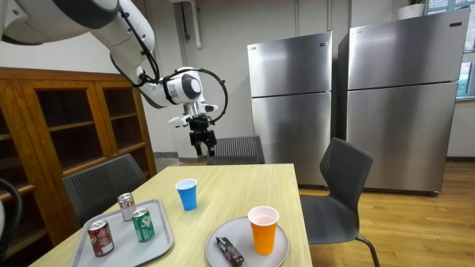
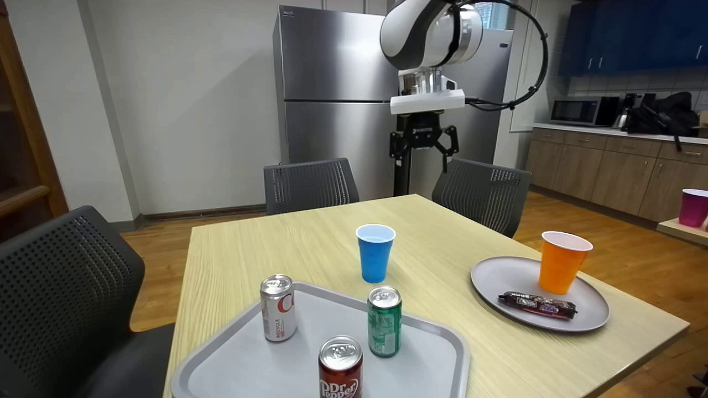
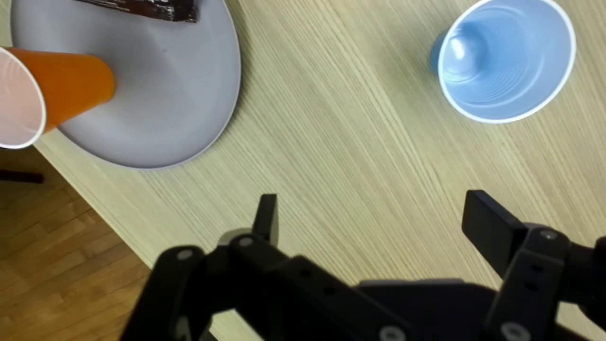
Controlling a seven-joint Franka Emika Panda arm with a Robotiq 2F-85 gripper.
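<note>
Arm (image 1: 122,48) slopes down, gripper (image 2: 422,161) hanging spread wide.

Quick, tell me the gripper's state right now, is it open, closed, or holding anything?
Gripper: open, holding nothing.

Two steel refrigerators (image 1: 289,111) are standing beyond a pale table (image 1: 241,185); dark chairs (image 1: 345,170) are lining three of its sides, and wood flooring (image 1: 408,222) is stretching around it.

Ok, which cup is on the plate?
The orange cup: it shares the grey plate with a dark wrapped bar. The blue cup stands directly on the table; the purple cup sits on another surface.
</note>
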